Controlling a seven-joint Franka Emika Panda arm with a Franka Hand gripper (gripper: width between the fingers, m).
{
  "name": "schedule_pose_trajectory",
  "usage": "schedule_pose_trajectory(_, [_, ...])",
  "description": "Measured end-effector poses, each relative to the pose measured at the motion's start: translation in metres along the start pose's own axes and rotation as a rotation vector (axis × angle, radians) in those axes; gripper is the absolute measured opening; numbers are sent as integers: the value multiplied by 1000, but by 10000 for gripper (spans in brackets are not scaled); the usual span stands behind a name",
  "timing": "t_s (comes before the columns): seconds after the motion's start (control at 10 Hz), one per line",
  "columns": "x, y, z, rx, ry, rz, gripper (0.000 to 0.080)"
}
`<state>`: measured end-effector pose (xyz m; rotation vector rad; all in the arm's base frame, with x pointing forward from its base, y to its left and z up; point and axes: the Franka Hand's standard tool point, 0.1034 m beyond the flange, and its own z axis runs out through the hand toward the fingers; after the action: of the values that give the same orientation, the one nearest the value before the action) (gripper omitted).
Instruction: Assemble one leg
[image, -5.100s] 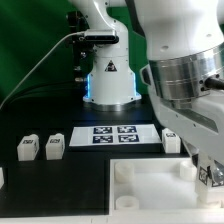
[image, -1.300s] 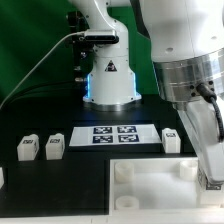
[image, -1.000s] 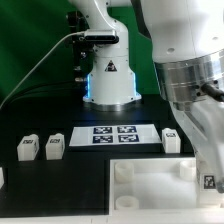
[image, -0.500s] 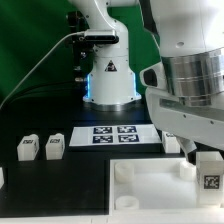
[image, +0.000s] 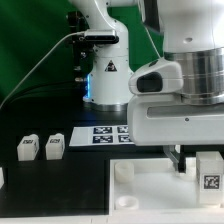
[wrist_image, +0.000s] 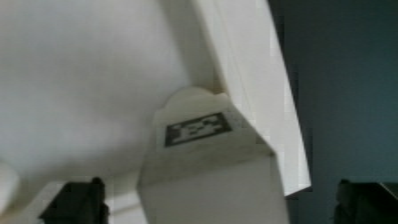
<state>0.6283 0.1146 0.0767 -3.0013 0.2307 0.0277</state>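
Observation:
A stubby white leg with a square tag stands at the right corner of the large white square piece in the exterior view. In the wrist view the same leg lies between my two dark fingers, with a gap on each side. My gripper is open around it and does not touch it. In the exterior view the gripper is in plain view at the right. Two more legs stand at the exterior view's left.
The marker board lies in the middle, behind the large white piece. Another white leg shows at the exterior view's left edge. The robot base and a cable stand at the back.
The arm's wrist has turned. The tagged leg at the right corner now stands free of the arm's body and shows in full.

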Motion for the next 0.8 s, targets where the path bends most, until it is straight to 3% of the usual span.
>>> schedule_pose_trajectory(0.2, [0, 0, 0, 2, -1, 50, 623])
schedule_pose_trajectory(0.4, [-1, -1, 0, 7, -2, 187, 302])
schedule_pose_trajectory(0.8, [0, 3, 2, 17, -11, 635, 299])
